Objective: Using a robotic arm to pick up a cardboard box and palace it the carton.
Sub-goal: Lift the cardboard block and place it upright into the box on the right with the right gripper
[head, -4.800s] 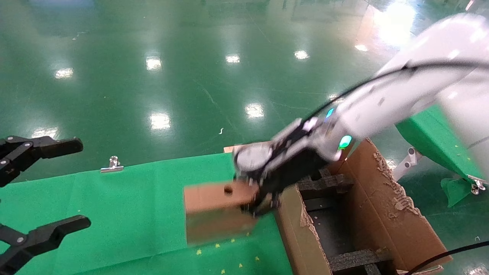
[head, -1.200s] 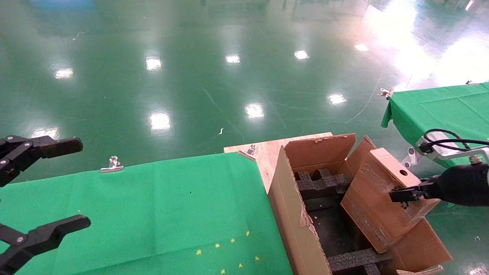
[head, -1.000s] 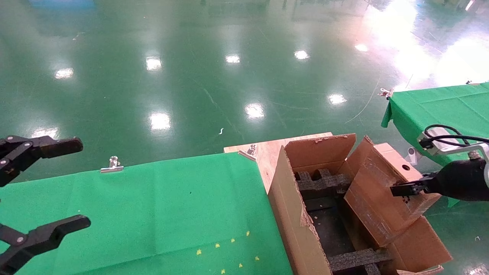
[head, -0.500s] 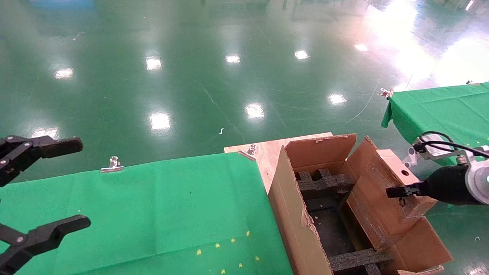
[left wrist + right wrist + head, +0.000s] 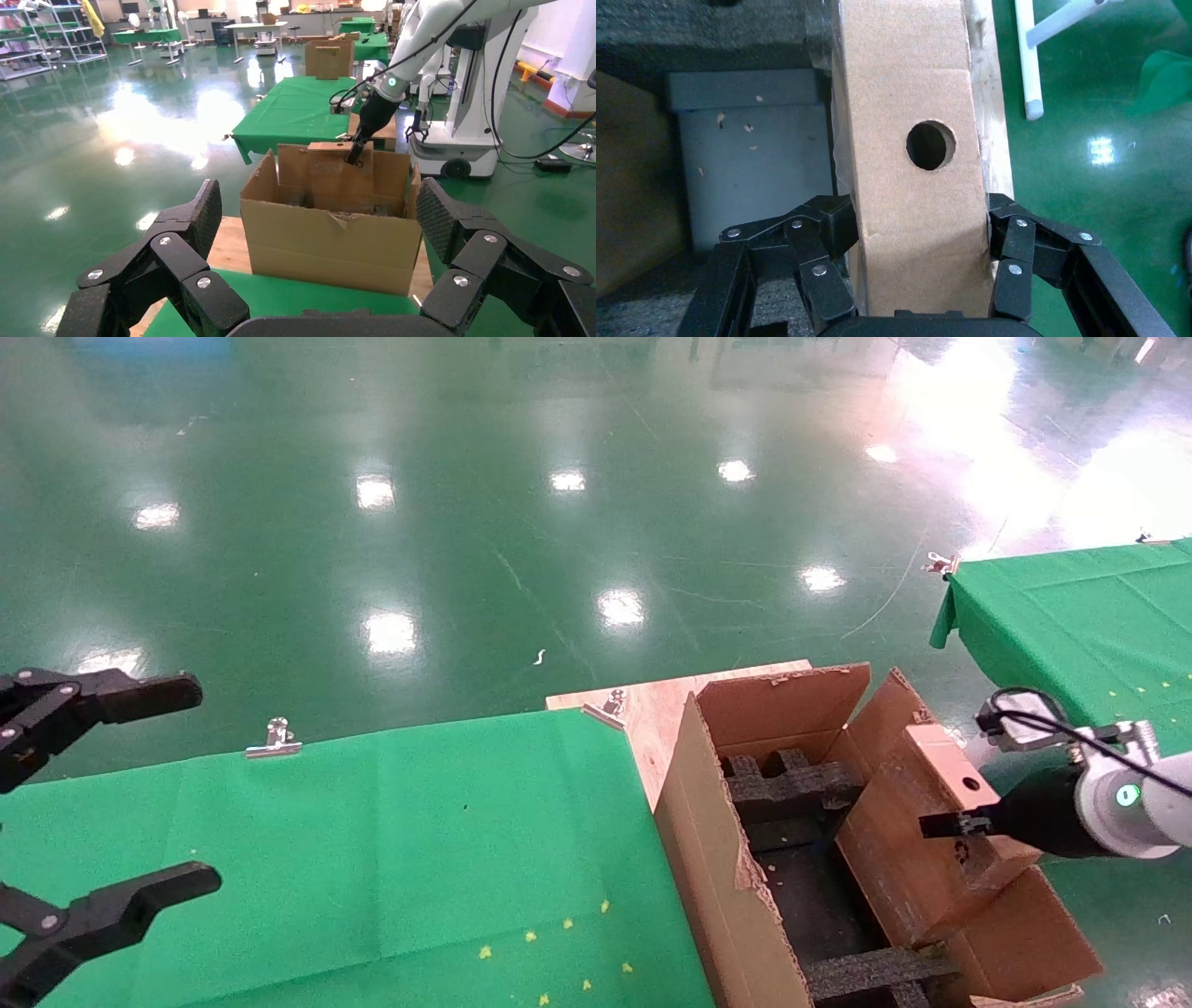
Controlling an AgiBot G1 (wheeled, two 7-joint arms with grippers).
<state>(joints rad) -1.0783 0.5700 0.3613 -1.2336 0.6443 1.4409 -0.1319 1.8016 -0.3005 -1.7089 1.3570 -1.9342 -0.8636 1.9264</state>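
Observation:
The small brown cardboard box (image 5: 917, 845) leans tilted inside the large carton (image 5: 712, 859), against its right flap, its upper end above the rim. My right gripper (image 5: 959, 823) is shut on that upper end. In the right wrist view the box's narrow side with the round hole (image 5: 905, 91) sits clamped in the right gripper (image 5: 919, 232), over the carton's dark inside. My left gripper (image 5: 205, 782) hangs open and empty at the far left over the green table. From the left wrist view, the left gripper (image 5: 318, 210) faces the carton (image 5: 323, 246) with the box (image 5: 337, 175) standing in it.
Black foam inserts (image 5: 792, 784) cross the carton's inside. The carton stands on a wooden board (image 5: 652, 705) beside the green-clothed table (image 5: 372, 840) with a metal clip (image 5: 276, 738). A second green table (image 5: 1071, 607) is at the right. Glossy green floor lies beyond.
The right gripper has carried the box from above the green table over to the carton, then sunk it lower and leftward into the carton in the last second. The left arm has not moved.

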